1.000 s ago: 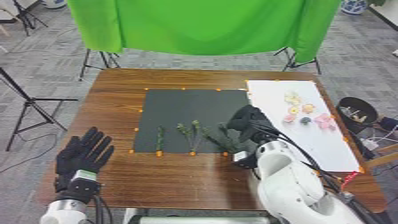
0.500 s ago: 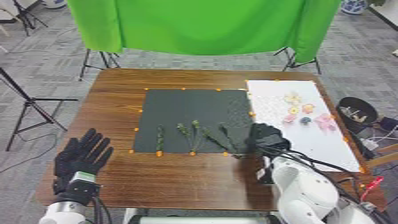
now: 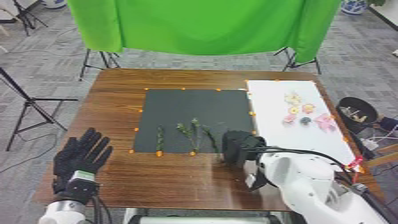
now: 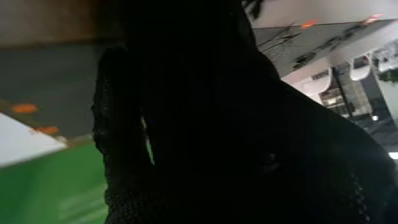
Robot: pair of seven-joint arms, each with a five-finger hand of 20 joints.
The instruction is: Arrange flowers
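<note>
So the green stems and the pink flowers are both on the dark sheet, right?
Not quite: the pink flowers lie on the white sheet, as the head view shows; the green stems do lie on the dark sheet.

left arm [image 3: 64, 214]: enters from bottom edge, white casing, dark wrist [image 3: 80, 190]. left hand [image 3: 78, 157]: open, fingers straight, slightly spread, directed away from robot. right arm [image 3: 306, 182]: enters at lower right, white casing, slanted inward toward middle, black cable [image 3: 306, 151] along arm. right hand [image 3: 238, 144]: black glove, forward of wrist. wrist view: right hand [image 4: 213, 145] close to camera, in deep shadow.
</note>
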